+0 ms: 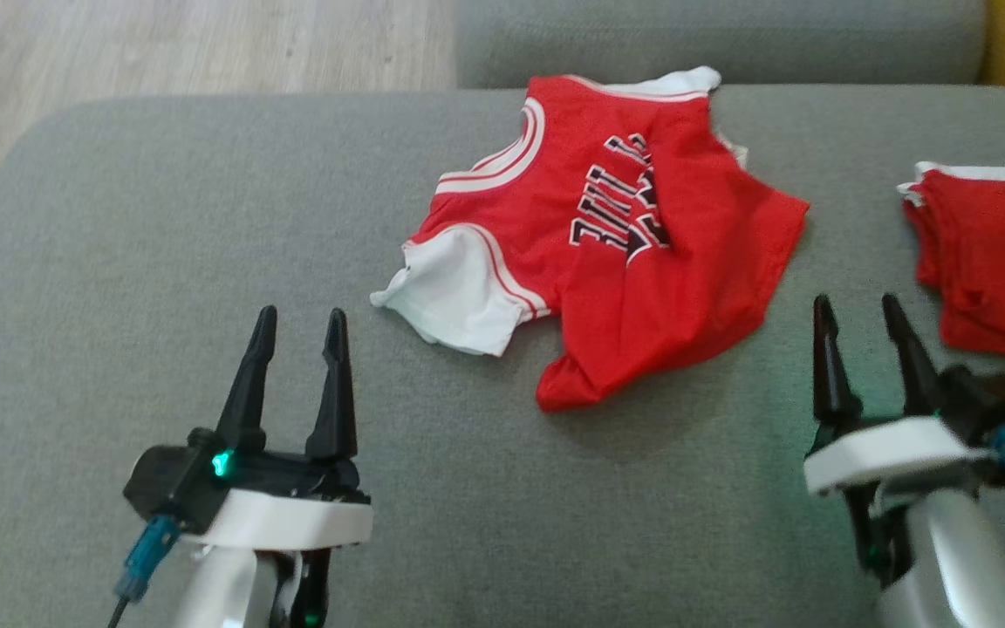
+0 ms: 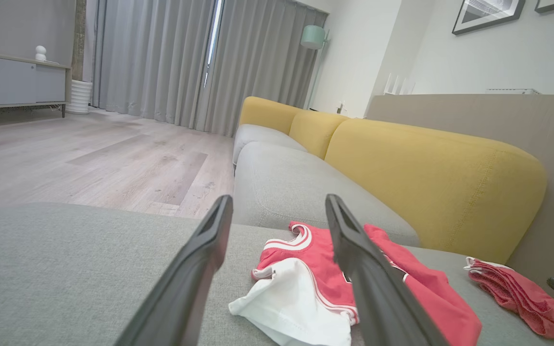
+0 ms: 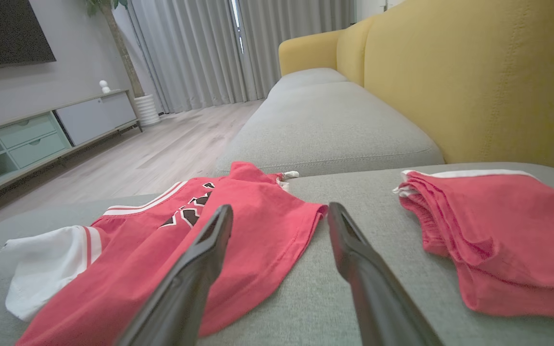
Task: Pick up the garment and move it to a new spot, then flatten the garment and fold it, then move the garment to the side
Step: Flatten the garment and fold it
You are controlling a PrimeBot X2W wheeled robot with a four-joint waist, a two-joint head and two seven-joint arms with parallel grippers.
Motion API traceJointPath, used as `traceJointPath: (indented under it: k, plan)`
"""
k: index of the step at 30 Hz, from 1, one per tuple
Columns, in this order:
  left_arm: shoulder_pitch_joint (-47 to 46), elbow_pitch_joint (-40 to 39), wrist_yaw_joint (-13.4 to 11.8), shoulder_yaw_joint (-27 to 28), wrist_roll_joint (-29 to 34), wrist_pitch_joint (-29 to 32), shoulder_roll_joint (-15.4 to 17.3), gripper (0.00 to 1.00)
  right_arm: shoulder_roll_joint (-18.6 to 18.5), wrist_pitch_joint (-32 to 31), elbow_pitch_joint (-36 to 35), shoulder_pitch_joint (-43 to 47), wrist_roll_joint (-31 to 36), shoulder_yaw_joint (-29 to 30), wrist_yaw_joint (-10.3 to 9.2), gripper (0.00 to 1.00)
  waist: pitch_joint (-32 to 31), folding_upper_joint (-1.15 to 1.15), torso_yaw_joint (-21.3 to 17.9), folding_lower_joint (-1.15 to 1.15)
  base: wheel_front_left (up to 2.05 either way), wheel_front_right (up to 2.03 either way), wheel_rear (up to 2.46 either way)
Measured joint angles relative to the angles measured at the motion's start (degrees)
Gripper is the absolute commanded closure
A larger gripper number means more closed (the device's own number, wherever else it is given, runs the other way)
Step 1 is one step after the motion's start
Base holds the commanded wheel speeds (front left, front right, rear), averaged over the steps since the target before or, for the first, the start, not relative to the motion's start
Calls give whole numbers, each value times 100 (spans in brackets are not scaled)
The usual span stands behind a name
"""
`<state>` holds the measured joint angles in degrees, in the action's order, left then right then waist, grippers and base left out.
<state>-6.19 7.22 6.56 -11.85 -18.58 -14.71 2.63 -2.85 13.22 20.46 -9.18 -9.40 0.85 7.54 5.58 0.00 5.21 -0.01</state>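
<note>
Red jersey [image 1: 642,262] lies rumpled mid grey sofa seat [image 1: 162,218]; second red garment [image 1: 991,262] well to its right; left tool [image 1: 303,311], right tool [image 1: 856,299] both spread wide, empty, near jersey.

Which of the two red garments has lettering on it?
The jersey mid-cushion, with black letters and a white sleeve; the folded red garment on its right shows none.
</note>
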Motion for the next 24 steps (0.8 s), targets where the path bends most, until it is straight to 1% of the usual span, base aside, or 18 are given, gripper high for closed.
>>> traceJointPath:
  k: [3, 6, 9, 11, 19, 22, 24]
  plan:
    - [-59, -3, 2, -77, 0, 0, 0, 0, 4, -223, 20, -237, 104, 169, 0, 0, 132, 0, 69, 1, 0, 0, 0]
    - [-159, -8, 7, -152, -1, 0, -3, 0, 3, -455, 122, -700, 215, 443, 0, 0, 288, 0, 177, 1, 0, 0, 0]
    - [-289, -7, 7, -212, -31, 0, -1, 0, 3, -677, 372, -1168, 389, 686, 0, 0, 447, 0, 324, 1, 0, 0, 0]
    - [-366, -9, 7, -294, -64, 0, -1, 0, 4, -826, 566, -1402, 667, 862, 0, 0, 551, 0, 433, 1, 0, 0, 0]
    - [-487, -1, 4, -469, -120, 0, -4, 0, -1, -1394, 1681, -2305, 1291, 2060, 0, 0, 909, 0, 855, 2, 0, 0, 0]
    - [-586, -5, 1, -497, -168, 0, -5, 0, -2, -1515, 2100, -2501, 1502, 2326, 0, 0, 1027, 0, 971, 2, 0, 0, 0]
    - [-658, -13, -4, -506, -179, 0, -5, 0, -14, -1583, 2469, -2627, 1883, 2499, 0, 0, 1142, 0, 1037, 2, 0, 0, 0]
